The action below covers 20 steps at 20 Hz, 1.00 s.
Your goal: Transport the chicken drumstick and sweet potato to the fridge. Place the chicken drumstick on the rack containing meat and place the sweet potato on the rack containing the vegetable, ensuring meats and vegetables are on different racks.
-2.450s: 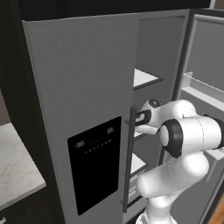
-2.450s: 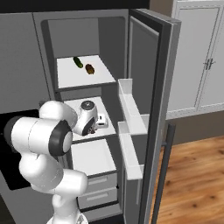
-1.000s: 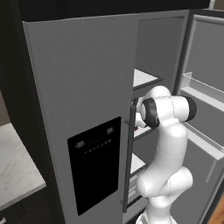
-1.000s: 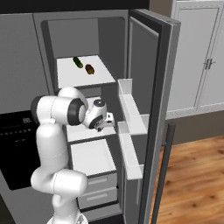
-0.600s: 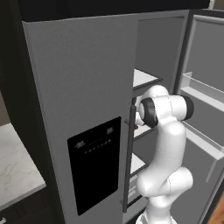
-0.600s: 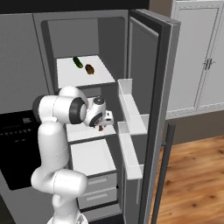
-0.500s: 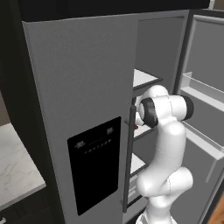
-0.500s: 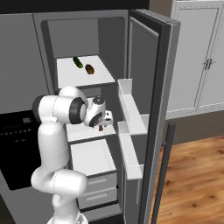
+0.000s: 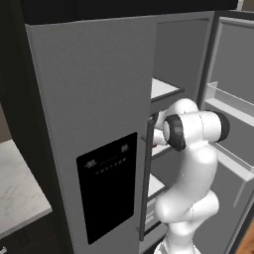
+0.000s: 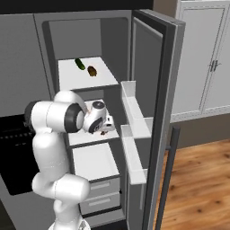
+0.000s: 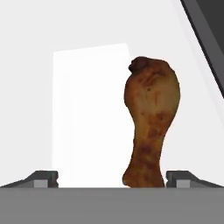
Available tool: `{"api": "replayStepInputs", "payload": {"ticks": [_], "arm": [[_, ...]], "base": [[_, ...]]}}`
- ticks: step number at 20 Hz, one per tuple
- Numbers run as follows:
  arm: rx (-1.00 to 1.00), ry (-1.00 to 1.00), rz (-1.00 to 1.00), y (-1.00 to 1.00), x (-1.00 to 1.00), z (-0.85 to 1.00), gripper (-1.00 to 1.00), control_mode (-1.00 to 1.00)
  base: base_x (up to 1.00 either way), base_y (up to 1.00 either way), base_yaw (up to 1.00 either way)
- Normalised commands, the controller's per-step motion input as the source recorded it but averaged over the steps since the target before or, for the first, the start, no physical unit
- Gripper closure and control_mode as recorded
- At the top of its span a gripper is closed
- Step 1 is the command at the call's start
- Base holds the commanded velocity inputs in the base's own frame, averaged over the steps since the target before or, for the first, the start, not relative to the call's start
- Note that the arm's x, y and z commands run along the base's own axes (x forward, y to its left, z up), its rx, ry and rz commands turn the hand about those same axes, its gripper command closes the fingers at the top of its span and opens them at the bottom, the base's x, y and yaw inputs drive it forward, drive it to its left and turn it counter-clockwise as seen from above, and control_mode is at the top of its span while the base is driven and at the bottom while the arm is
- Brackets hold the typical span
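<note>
The chicken drumstick (image 11: pixel 151 127) lies on the white middle rack of the fridge (image 10: pixel 152 67), thin bone end toward my hand. My gripper (image 11: pixel 113 179) is open, and its fingertips (image 11: pixel 41 178) stand wide on either side without touching it. From the right base view, the gripper (image 10: pixel 106 127) reaches into the middle rack just above the drumstick (image 10: pixel 104 132). The sweet potato (image 10: pixel 92 71) rests on the top rack beside a green vegetable (image 10: pixel 80 64).
The right fridge door stands open, with white door bins (image 10: pixel 134 121) close to my hand on the right. The left door (image 9: pixel 89 99) with the black dispenser panel is shut and hides the hand from the left. Drawers (image 10: pixel 101 191) sit below.
The jaws are open, and the drumstick still lies on the middle rack. The arm has moved.
</note>
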Motion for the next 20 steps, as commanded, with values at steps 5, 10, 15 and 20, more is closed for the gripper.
{"api": "replayStepInputs", "payload": {"ticks": [5,10,15,20], "arm": [[0.00,-0.05,-0.02,0.01,-0.81,0.38,-1.00,-1.00],[0.00,0.02,-0.06,0.02,-0.95,0.75,-1.00,-1.00],[0.00,0.16,-0.03,0.02,-0.98,1.00,-1.00,-1.00],[0.00,0.11,-0.02,0.03,-0.99,1.00,-1.00,-1.00]], "base": [[0.00,0.00,0.00],[0.00,0.00,0.00],[0.00,0.00,0.00],[0.00,0.00,0.00]]}}
